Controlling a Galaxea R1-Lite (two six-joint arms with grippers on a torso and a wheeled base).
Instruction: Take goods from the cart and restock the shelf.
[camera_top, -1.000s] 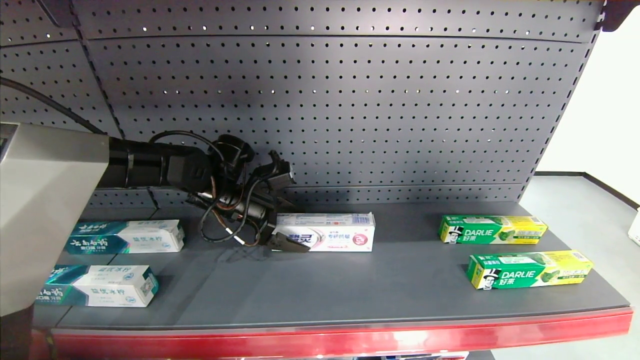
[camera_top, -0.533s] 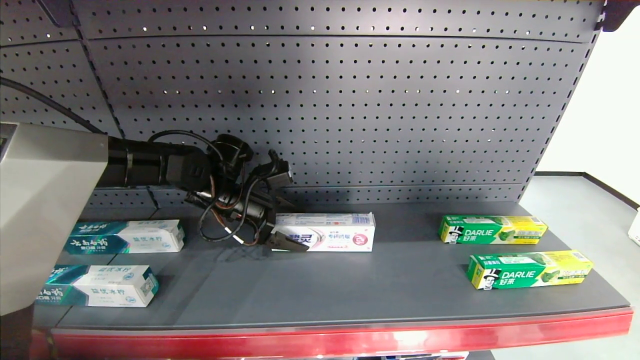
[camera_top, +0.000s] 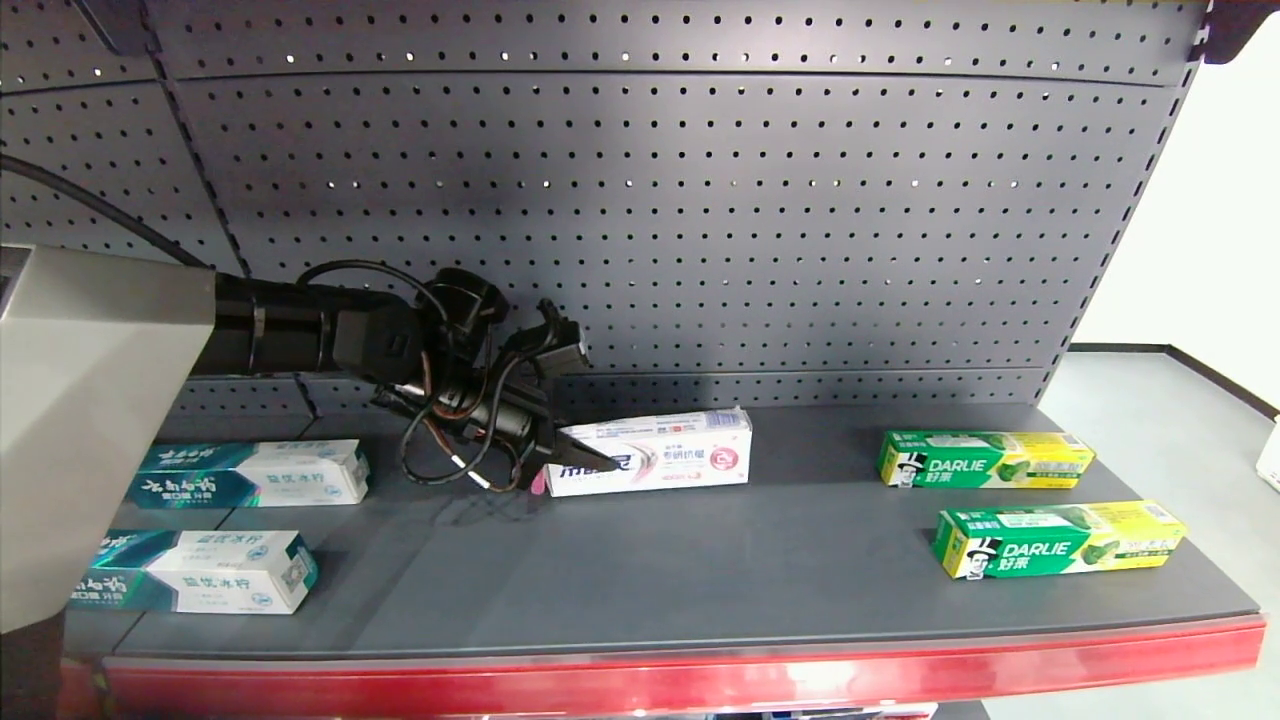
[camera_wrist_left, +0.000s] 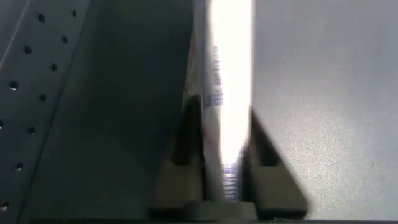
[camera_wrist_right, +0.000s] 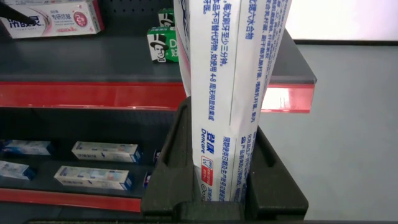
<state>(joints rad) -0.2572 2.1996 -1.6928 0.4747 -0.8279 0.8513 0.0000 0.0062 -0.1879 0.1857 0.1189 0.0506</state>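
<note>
Pinched pink-and-white toothpaste box (camera_top: 660, 455) by one end in left gripper (camera_top: 582, 458) jaws, at rear middle of shelf (camera_top: 700, 570). Clamped second white box (camera_wrist_right: 239, 81) in right gripper (camera_wrist_right: 224, 149) jaws. Probably called for settling flat, then releasing.

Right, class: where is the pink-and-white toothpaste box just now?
Head view: the pink-and-white toothpaste box is centre-left by the pegboard, its left end in the left gripper, between teal boxes and green boxes.

Left arm (camera_top: 290, 340): light grey boxy shell at the near end, then a black round tube. Loose black cables (camera_top: 437, 452) plus orange wires looped at the wrist. Left gripper (camera_top: 590, 457), right gripper (camera_wrist_right: 224, 124): matte black wedge fingers.
</note>
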